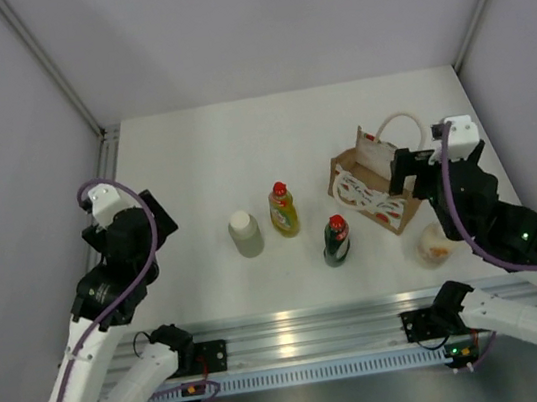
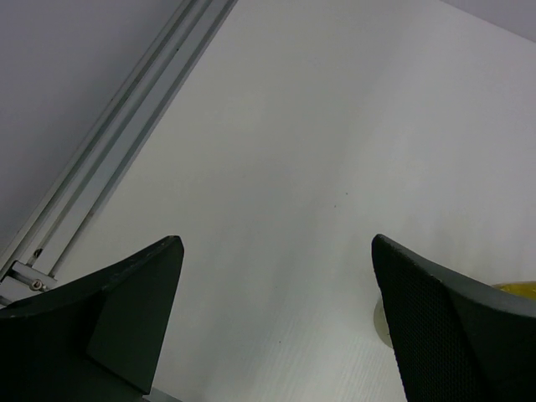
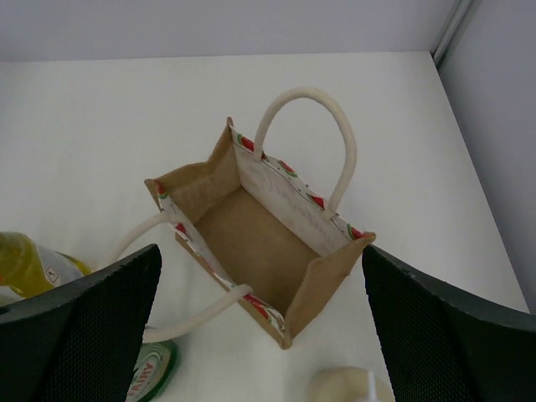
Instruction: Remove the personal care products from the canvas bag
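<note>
The canvas bag point(image 1: 365, 184) stands open at the right of the table. In the right wrist view its inside point(image 3: 331, 276) shows only bare tan floor. Outside it stand the pale grey-white cylinder point(image 1: 245, 234), the yellow bottle point(image 1: 283, 210) and the dark green bottle point(image 1: 336, 240). The cream bottle point(image 1: 434, 244) lies near the front right. My right gripper point(image 1: 402, 174) is open and empty above the bag's right end point(image 3: 261, 251). My left gripper point(image 1: 158, 217) is open and empty at the far left, over bare table point(image 2: 276, 243).
An aluminium rail point(image 1: 298, 330) runs along the table's near edge. Grey walls enclose the left, back and right sides. The wall rail point(image 2: 109, 142) lies left of my left gripper. The bag's rope handles point(image 3: 310, 126) loop outward on both sides.
</note>
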Controlling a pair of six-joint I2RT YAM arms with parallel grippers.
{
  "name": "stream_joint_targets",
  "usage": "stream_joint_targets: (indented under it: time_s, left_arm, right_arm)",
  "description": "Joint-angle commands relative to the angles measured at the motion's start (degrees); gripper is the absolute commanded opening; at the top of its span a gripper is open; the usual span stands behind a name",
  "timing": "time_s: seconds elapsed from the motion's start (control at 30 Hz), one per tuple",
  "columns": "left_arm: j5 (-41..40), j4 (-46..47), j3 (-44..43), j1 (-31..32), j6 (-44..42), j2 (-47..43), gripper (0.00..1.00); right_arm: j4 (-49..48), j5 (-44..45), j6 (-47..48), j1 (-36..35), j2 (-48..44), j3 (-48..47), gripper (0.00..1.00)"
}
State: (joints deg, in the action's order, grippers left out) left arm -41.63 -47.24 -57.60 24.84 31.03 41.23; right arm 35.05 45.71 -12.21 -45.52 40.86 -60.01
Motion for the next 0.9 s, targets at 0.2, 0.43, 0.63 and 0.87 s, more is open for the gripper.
stream_joint_targets:
  time_s: [0.2,0.43,0.63,0.87]
  left_arm:
    - [3.48,0.84,0.12,-0.23,-6.06,-8.27,0.98]
    - [5.68,0.84,0.12,-0.23,-6.33,-6.52,0.98]
    - [5.94,0.92,0.47,-0.23,-6.24,-6.87,0.98]
    - [6.2,1.01,3.46,-0.23,-4.66,-7.22,0.98]
  right_arm:
    - [10.65,2.8,-0.71,0.69,-11.85,-0.9,0.99]
    - [15.84,7.89,-2.56,0.69,-12.21,-0.81,0.99]
    - [16.54,8.78,-2.82,0.69,-14.58,-0.55,0.99]
    - [16.98,9.75,-2.65,0.69,-16.42,1.12,1.0]
